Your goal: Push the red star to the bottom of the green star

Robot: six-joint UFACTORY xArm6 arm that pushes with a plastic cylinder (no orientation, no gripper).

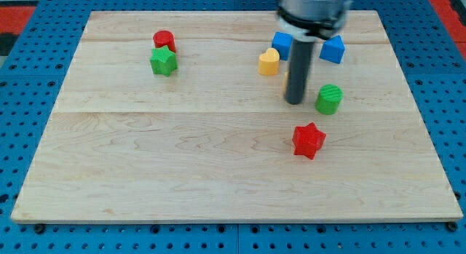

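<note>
The red star [308, 140] lies on the wooden board at the view's lower right of centre. The green star [164, 62] sits at the upper left, with a red cylinder [164, 41] touching it from above. My tip [294, 101] ends above and slightly left of the red star, apart from it, and just left of a green cylinder [329, 99]. The rod rises from the tip toward the view's top.
A yellow heart-like block [269, 62] sits left of the rod. A blue block [282, 44] lies behind the rod and a blue triangular block [333, 49] to its right. The board [145, 174] ends at a blue pegboard surround.
</note>
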